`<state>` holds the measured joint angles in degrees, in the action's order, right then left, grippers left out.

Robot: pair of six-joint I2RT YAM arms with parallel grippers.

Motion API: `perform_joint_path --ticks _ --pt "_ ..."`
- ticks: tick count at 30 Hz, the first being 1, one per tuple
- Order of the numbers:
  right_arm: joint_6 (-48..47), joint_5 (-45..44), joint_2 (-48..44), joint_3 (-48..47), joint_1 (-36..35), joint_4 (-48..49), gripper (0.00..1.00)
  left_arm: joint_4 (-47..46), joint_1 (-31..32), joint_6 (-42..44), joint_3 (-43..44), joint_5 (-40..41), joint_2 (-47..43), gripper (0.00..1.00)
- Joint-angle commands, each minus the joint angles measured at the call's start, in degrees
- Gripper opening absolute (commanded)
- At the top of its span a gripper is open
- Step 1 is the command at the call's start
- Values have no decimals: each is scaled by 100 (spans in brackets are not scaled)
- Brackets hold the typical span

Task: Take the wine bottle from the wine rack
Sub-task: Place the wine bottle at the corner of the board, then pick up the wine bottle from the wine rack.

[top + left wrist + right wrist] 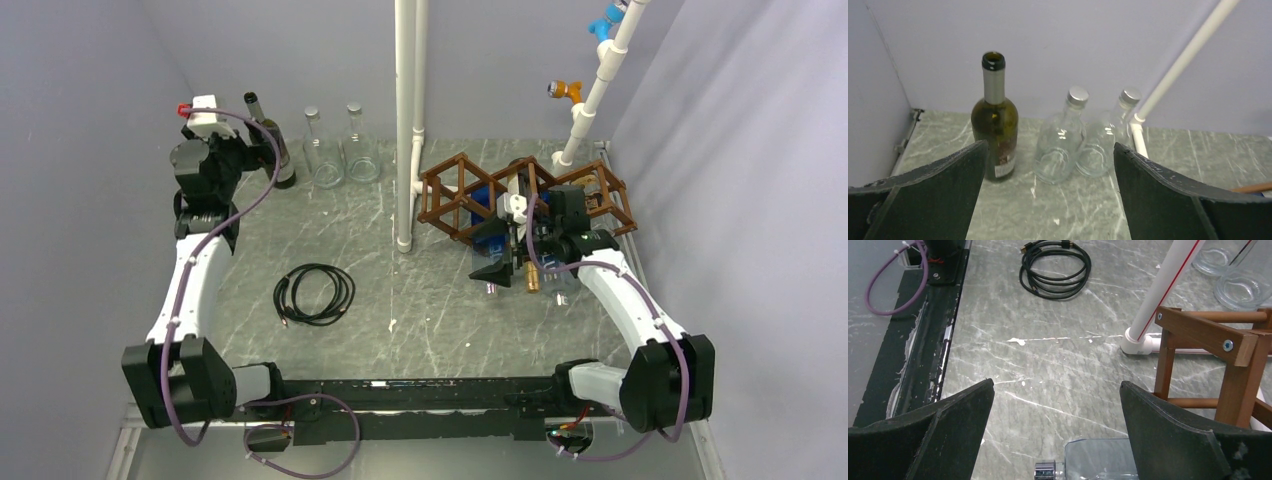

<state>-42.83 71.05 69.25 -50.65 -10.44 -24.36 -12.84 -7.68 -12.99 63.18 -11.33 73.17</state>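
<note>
A flat bench (420, 300) of grey-green stone with white streaks is seen under everything. A brown wooden wine rack (1205, 335), made of thin straight bars in diamond shapes, is set at the back right. A round white pipe (405, 120) is stood up beside it.

The left gripper (1050, 150) is held wide apart with nothing in it. The dark green glass wine bottle (995, 130) is stood upright on the bench just past it, at the back left, well apart from the rack. Two clear round bottles (1060, 145) with silver caps are stood beside it.

The right gripper (1057, 385) is spread apart by the rack. Part of a clear capped bottle (1098, 460) is seen below it. A black cable (314, 294) is coiled on the bench.
</note>
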Motion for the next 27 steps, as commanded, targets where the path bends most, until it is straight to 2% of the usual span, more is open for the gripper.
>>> perform_joint_path --ticks 1,5,12,20,27 --pt "14 334 -219 62 121 127 100 277 -23 -373 -260 -155 -641 99" --pt "71 395 -321 97 243 163 100 758 -16 -517 -459 -249 -1091 99" --pt "92 665 -430 82 502 102 100 949 -23 -796 -1072 -477 -1975 100" --pt "18 727 -534 78 723 -23 100 1448 -23 -1166 -1498 -833 -2597 100" --pt "-427 518 -663 -71 929 -611 100 1665 -16 -1633 -1921 -1161 -3113 100"
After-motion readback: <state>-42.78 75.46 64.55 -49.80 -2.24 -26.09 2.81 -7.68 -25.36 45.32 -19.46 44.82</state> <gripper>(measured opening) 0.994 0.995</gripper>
